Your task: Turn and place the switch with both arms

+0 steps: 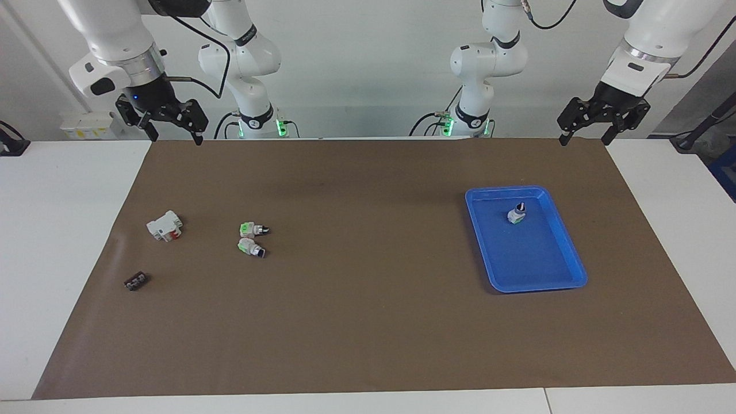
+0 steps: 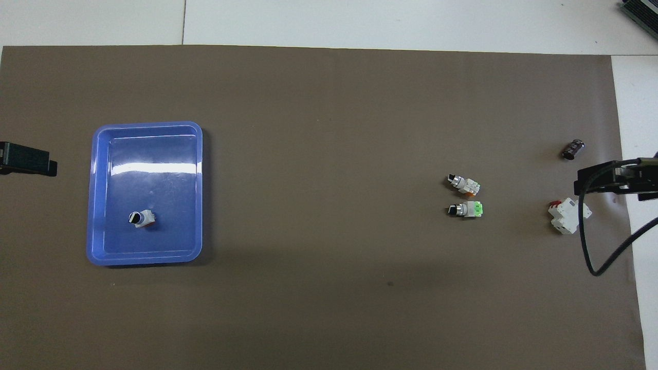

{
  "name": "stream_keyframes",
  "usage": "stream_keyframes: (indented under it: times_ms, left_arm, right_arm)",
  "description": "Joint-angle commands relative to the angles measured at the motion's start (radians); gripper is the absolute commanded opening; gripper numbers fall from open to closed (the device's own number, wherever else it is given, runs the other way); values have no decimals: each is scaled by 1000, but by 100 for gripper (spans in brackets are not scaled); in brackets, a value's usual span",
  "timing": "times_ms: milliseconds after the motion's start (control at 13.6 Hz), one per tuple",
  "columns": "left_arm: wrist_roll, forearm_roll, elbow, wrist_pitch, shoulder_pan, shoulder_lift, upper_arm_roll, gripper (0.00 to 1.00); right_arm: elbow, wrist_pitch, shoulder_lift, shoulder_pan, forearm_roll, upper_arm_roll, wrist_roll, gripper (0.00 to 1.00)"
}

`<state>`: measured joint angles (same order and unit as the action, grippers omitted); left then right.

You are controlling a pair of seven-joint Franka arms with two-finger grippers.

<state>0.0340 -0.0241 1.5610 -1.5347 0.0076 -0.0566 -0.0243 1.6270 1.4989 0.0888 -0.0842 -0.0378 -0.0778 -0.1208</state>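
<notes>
The switch, white-grey with a black knob on top, stands upright in the blue tray, in the part nearer the robots. In the overhead view the switch shows an orange edge at its base in the tray. My left gripper is open and empty, raised over the mat's corner at the left arm's end, apart from the tray. Only its tip shows in the overhead view. My right gripper is open and empty, raised at the right arm's end, and shows in the overhead view.
Two green-ended switches lie side by side on the brown mat. A white-and-red breaker block and a small black part lie toward the right arm's end.
</notes>
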Motion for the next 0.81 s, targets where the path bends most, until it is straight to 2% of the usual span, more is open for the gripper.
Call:
stream_keyframes:
  times_ms: [0,293,734]
  left_arm:
    - [-9,12,4,18,0,-9,1,99]
    - [-3,12,-1,30,-66,-9,79,99]
    - [-6,19,-1,19,-57,-8,73,100]
  right_arm:
    - [11,1,17,9,18,-2,27,100]
    - [11,1,17,9,18,-2,29,100]
    - [11,0,17,9,18,-3,29,100]
